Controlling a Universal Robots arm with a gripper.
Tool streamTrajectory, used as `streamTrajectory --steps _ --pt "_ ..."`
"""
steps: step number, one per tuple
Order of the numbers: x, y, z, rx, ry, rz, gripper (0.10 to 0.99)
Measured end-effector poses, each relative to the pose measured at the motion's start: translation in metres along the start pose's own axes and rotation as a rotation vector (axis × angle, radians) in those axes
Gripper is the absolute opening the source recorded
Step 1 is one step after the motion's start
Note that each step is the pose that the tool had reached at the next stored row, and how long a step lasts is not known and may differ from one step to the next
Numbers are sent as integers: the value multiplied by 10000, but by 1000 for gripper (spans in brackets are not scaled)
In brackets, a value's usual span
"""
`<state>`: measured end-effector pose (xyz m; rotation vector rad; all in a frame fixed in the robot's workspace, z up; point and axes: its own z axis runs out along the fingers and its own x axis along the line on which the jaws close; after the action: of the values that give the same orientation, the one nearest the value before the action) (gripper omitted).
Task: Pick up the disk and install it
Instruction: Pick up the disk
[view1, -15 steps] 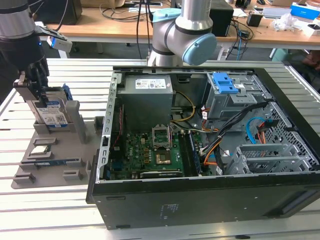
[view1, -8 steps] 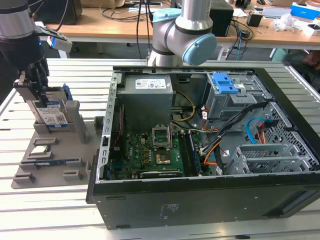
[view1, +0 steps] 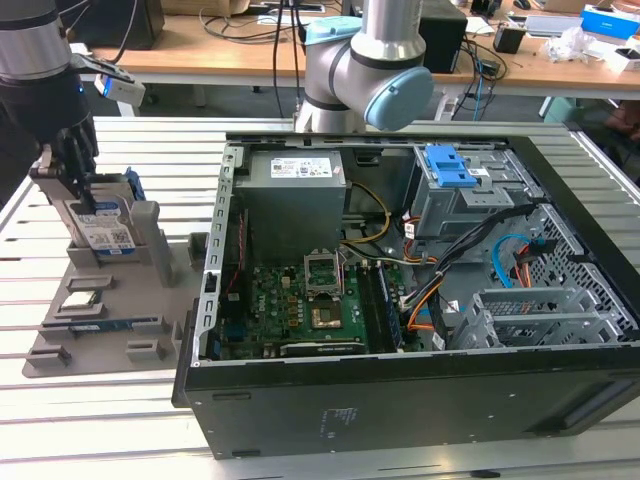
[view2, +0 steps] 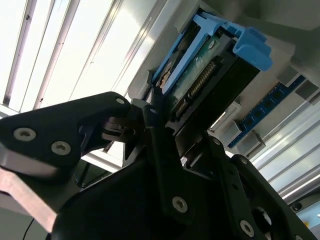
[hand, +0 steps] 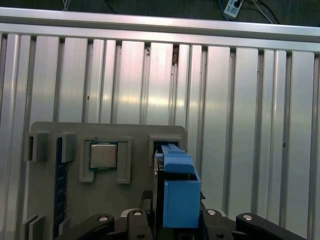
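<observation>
At holder (view1: 160, 262), pincer (view1: 82, 195) tight around disk (view1: 108, 238)

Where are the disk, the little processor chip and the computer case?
disk (view1: 103, 235), exterior view, on its labelled face.
processor chip (hand: 103, 155), first wrist view, on its metal top.
computer case (view1: 400, 400), exterior view, on its black near wall.

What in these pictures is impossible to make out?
Lower part of the disk: exterior view, sunk behind the grey holder walls.
Disk's label: first wrist view, edge-on behind its blue carrier.
Arm above the gripper: exterior view, cut off by the top edge.
Computer case near floor: exterior view, hidden by its front wall.
</observation>
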<state>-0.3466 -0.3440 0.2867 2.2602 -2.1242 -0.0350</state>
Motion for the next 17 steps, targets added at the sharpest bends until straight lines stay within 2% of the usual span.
streamTrajectory --steps 1,13,15,17 --pt "0 0 0 1 0 0 369" --pt "0 -1 -6 5 -2 0 369" --pt "-11 -1 -51 2 0 1 369" --pt "-29 2 -138 0 0 1 369"
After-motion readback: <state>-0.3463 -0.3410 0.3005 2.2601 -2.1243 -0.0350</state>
